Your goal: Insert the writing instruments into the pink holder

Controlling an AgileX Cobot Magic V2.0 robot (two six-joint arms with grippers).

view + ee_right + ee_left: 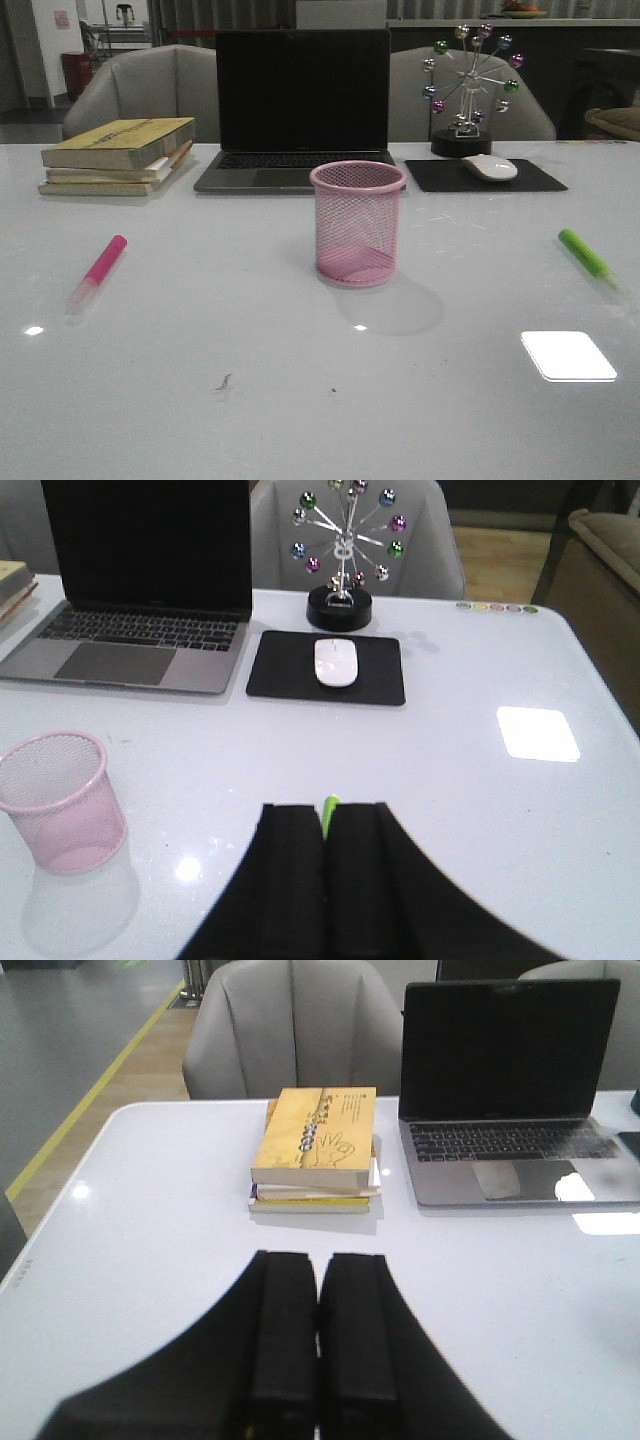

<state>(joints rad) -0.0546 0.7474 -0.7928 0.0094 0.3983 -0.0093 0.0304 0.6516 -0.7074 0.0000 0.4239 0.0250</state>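
pink holder (357,236) upright, empty | pink marker (97,272) axis 1–7 o'clock | green marker (590,257) axis 11–5 | left gripper (318,1335), right gripper (325,865) fingers pressed together, holding nothing

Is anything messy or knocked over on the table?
Nothing is knocked over. The pink holder stands upright and empty; the pink marker and green marker lie flat on the table, far apart on opposite sides of it.
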